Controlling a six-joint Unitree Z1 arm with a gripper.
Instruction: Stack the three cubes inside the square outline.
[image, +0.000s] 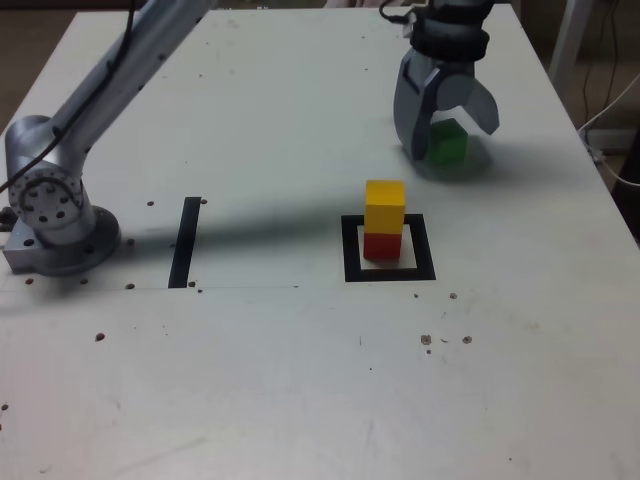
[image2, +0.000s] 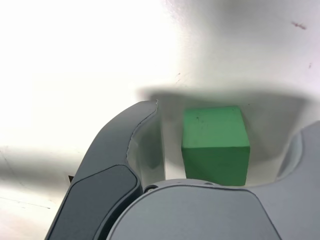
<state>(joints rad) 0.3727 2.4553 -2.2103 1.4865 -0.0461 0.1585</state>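
Matte green cube (image2: 215, 145) sits between smooth, curved grey fingers of spread tool (image: 447, 127).

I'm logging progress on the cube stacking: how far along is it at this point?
Done: the yellow cube sits on the red cube inside the square outline. In hand: the claw straddles the green cube with jaws apart, gaps showing, so not gripped. Left: close, lift and place green on yellow.

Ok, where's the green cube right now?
The green cube sits on the table at the exterior view's upper right, between the gripper's open jaws, beyond and to the right of the yellow-on-red stack in the square outline.
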